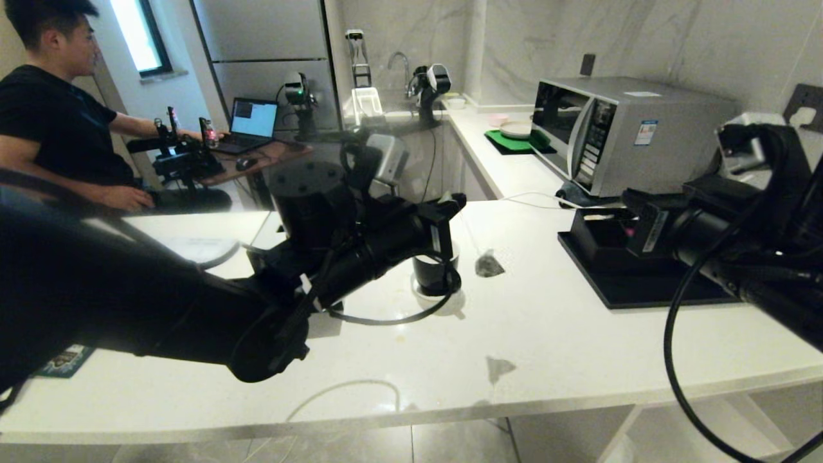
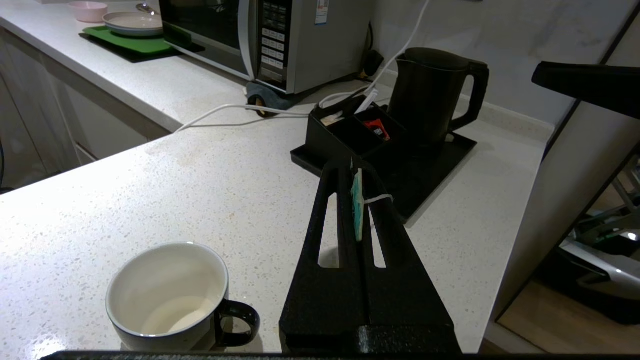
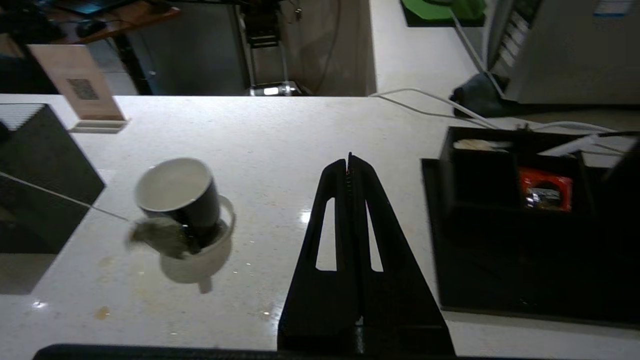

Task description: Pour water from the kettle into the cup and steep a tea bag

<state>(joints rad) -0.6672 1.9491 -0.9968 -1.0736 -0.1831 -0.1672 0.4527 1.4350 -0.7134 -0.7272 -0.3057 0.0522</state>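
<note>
My left gripper (image 2: 352, 165) is shut on the teal paper tag (image 2: 357, 205) of the tea bag. In the head view that gripper (image 1: 453, 202) is above the cup (image 1: 432, 273), and a thin string runs down from it to the tea bag (image 1: 488, 264), which hangs to the right of the cup, outside it. The black cup (image 3: 177, 197) with a white inside stands on a white saucer (image 3: 215, 250); the blurred tea bag (image 3: 157, 235) hangs in front of them. The black kettle (image 2: 432, 100) stands on a black tray (image 2: 450, 155). My right gripper (image 3: 350, 162) is shut and empty, over the left part of the tray in the head view.
A black organizer box (image 3: 480, 175) on the tray holds a red packet (image 3: 545, 187). A black tissue box (image 3: 40, 165) and a small card stand (image 3: 85, 95) are to the left of the cup. A microwave (image 1: 624, 132) and white cables (image 2: 235, 112) are at the back. A person (image 1: 58, 122) sits at far left.
</note>
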